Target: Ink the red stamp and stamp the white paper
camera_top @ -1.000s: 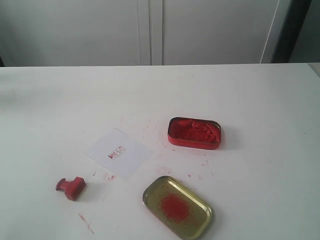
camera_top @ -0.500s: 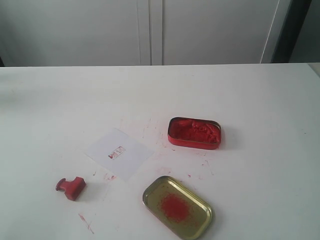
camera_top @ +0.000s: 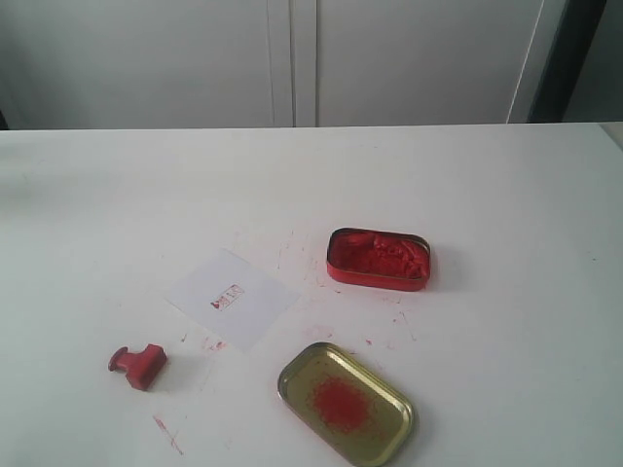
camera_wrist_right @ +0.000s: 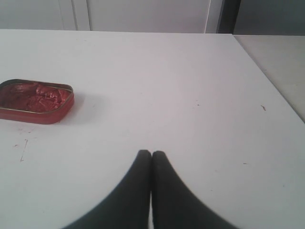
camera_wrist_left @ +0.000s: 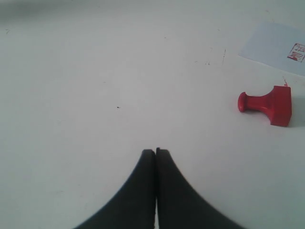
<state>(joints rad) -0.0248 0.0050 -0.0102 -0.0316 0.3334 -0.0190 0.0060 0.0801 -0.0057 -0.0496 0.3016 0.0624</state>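
I had left gripper (camera_wrist_left: 155, 151) and right gripper (camera_wrist_right: 151, 153) both pinched closed, empty, with the small red block stamp (camera_top: 138, 365) tipped over near the white tabletop's (camera_top: 487, 175) front edge.

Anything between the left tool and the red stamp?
No. In the left wrist view, only bare white table runs from the shut left tool to the red stamp, which lies on its side.
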